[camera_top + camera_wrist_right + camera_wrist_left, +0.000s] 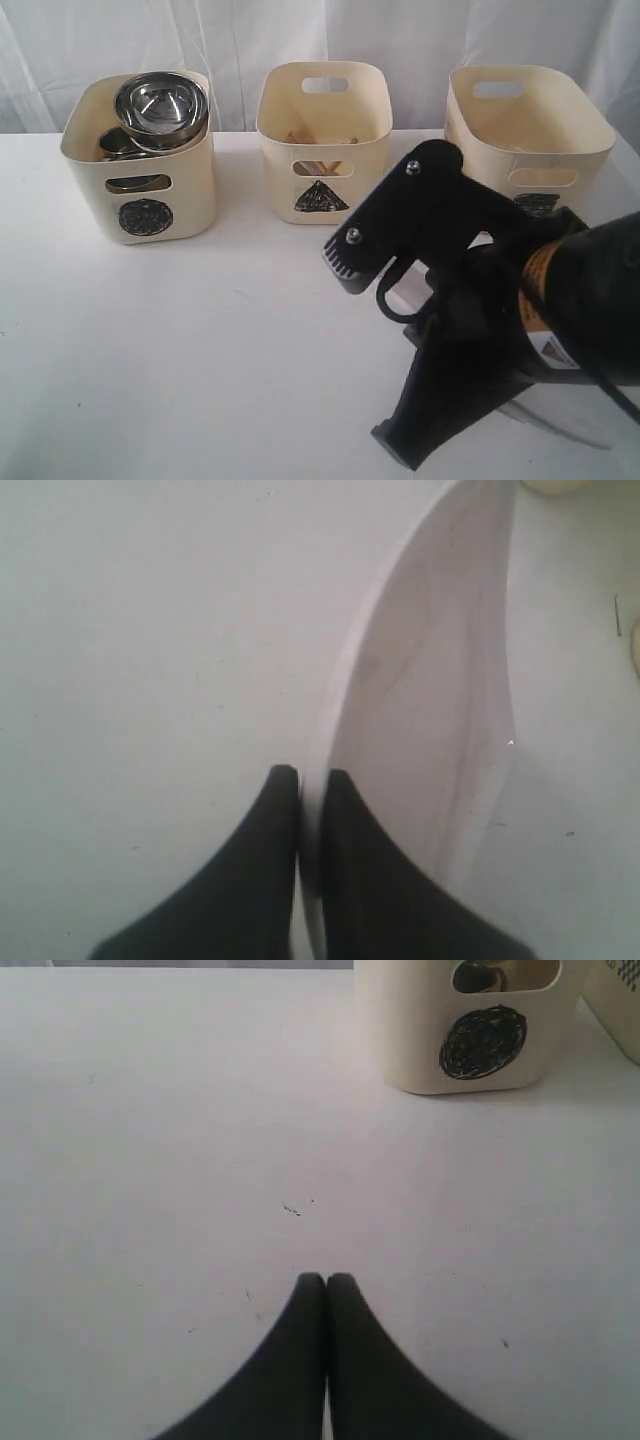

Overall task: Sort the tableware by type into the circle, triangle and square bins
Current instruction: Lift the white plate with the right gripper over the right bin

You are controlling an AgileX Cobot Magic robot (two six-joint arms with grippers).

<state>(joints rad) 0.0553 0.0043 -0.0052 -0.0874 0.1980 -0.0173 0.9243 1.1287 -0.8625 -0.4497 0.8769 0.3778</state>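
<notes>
My right gripper is shut on the rim of the large white square plate, which stands tilted on edge over the table. In the exterior view the black right arm covers most of the plate; a sliver of the plate shows at the lower right. My left gripper is shut and empty, low over bare table, with the circle bin ahead of it. The circle bin holds a steel bowl on top of other steel pieces. Wooden chopsticks stick up in the triangle bin.
The square bin stands at the back right, just behind the right arm, its mark partly hidden. All three bins line the far side of the white table. A white curtain hangs behind them.
</notes>
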